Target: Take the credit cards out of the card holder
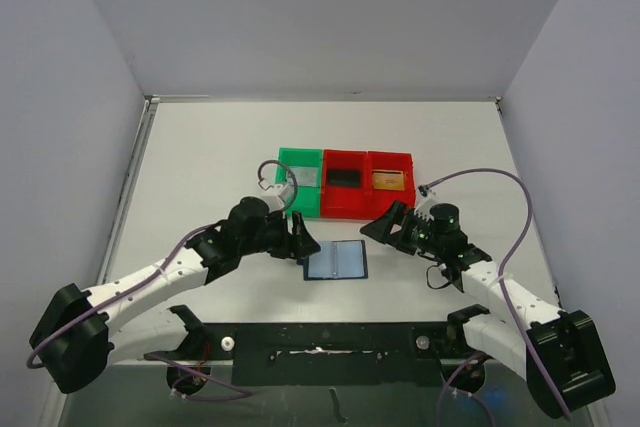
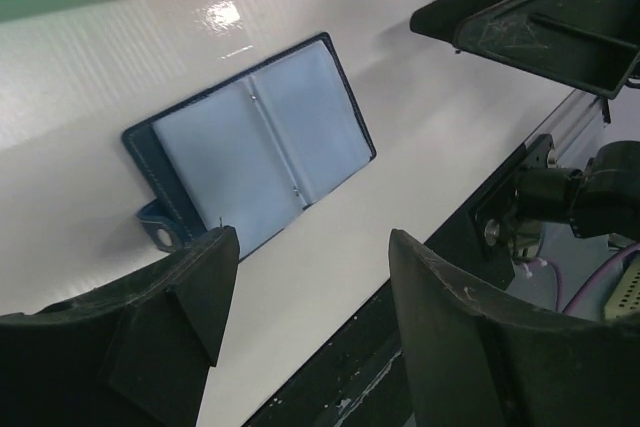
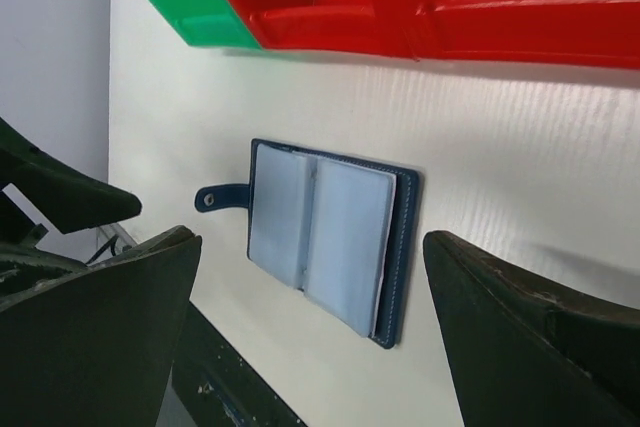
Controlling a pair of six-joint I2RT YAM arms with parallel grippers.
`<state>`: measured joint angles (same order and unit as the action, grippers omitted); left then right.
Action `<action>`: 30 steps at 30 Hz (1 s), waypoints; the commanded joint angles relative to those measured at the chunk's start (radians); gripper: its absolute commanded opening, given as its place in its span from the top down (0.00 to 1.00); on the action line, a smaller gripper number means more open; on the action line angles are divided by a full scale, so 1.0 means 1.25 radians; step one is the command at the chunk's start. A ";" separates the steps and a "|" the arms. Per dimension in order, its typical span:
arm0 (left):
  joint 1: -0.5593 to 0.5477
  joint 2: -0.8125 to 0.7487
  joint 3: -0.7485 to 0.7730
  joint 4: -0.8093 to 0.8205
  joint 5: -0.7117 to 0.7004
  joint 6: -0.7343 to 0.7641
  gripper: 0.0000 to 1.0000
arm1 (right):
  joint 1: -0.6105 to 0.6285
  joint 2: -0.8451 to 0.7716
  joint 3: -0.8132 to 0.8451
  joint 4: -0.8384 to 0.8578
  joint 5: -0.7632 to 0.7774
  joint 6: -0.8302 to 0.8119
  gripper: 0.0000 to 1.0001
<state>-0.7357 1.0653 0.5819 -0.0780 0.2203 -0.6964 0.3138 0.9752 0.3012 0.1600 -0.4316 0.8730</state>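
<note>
Task looks basically done. The card holder (image 1: 335, 261) lies flat and open on the counter (image 1: 200, 167), between the two arms and near the front edge, with its closure tab (image 3: 215, 197) sticking out at 9 o'clock in the top view. In both wrist views the pale clear pockets look empty, with no card edge showing, though a card tucked deep inside can't be ruled out.

Three trays sit in a row at 12 o'clock of the holder, apart from it, one card in each:
- silver-grey card (image 1: 307, 177) in the green tray (image 1: 296, 155)
- black card (image 1: 344, 176) in the middle red tray (image 1: 345, 211)
- gold-orange card (image 1: 388, 181) in the right red tray (image 1: 392, 157)

The left pincer (image 2: 310, 287) is just off the holder's 9 to 10 o'clock side. Its fingers are spread apart with nothing between them, and it isn't touching the holder. The right pincer (image 3: 310, 247) is at about 2 o'clock of the holder, near the front of the red trays, gaping wide and empty.

What's left, as a guess: nothing to extract, maybe just pull the arms back. All three cards are in trays and none is on the counter or in a pincer
</note>
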 commanded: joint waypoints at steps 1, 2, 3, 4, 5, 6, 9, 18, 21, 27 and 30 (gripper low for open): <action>-0.074 0.052 0.080 0.038 -0.078 -0.033 0.41 | 0.054 0.018 0.069 -0.037 -0.025 -0.005 0.00; -0.082 0.064 0.085 0.039 -0.083 -0.039 0.41 | 0.076 0.021 0.077 -0.054 -0.008 -0.011 0.01; -0.085 0.076 0.085 0.042 -0.083 -0.046 0.41 | 0.096 0.027 0.087 -0.071 0.010 -0.019 0.02; -0.087 0.087 0.080 0.048 -0.080 -0.053 0.41 | 0.114 0.039 0.100 -0.086 0.025 -0.026 0.03; -0.091 0.100 0.074 0.057 -0.076 -0.063 0.41 | 0.129 0.050 0.108 -0.098 0.035 -0.032 0.04; -0.093 0.109 0.067 0.066 -0.070 -0.075 0.41 | 0.137 0.066 0.119 -0.116 0.037 -0.035 0.05; -0.095 0.137 0.063 0.075 -0.067 -0.090 0.42 | 0.150 0.127 0.145 -0.122 0.002 -0.041 0.15; -0.097 0.227 0.033 0.109 -0.069 -0.107 0.46 | 0.161 0.243 0.202 -0.185 0.029 -0.049 0.41; -0.097 0.245 0.037 0.095 -0.087 -0.094 0.47 | 0.162 0.269 0.206 -0.177 0.017 -0.052 0.46; -0.097 0.297 0.023 0.110 -0.096 -0.086 0.50 | 0.164 0.320 0.221 -0.192 0.024 -0.053 0.47; -0.097 0.315 0.011 0.119 -0.101 -0.087 0.54 | 0.165 0.342 0.227 -0.198 0.030 -0.055 0.51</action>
<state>-0.8501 1.4326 0.6136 0.0063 0.1123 -0.8177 0.5125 1.3811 0.5404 -0.0860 -0.4026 0.8185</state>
